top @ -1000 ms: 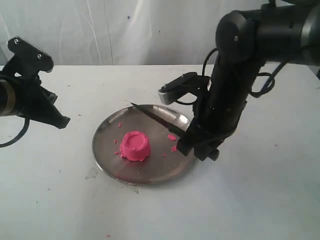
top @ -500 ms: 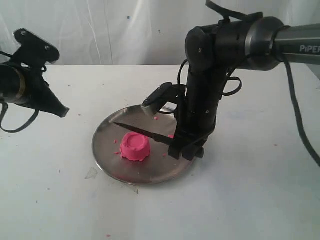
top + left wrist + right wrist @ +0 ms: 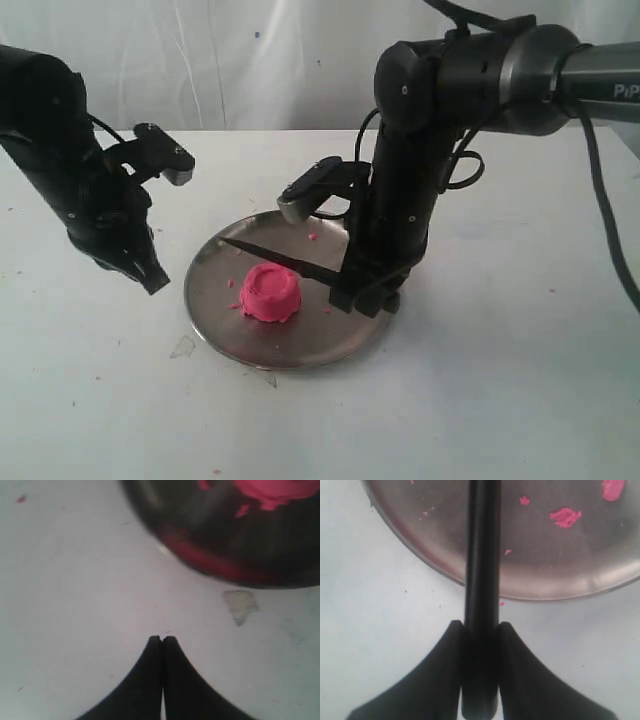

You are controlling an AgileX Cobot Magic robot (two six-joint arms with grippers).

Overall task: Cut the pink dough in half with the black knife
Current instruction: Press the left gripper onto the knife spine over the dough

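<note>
worktop (image 3: 500,380): white, pink-flecked; pale backdrop | one steel plate (image 3: 215,320), one pink dough (image 3: 270,292) on it | right gripper (image 3: 362,295) jaws clamp one black knife (image 3: 285,262) over dough | left gripper (image 3: 152,280) jaws closed, empty

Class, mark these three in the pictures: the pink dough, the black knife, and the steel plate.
pink dough (image 3: 271,291), exterior view, middle of the lump's side.
black knife (image 3: 275,256), exterior view, mid-blade above the dough.
steel plate (image 3: 305,345), exterior view, bare metal near the front rim.
</note>
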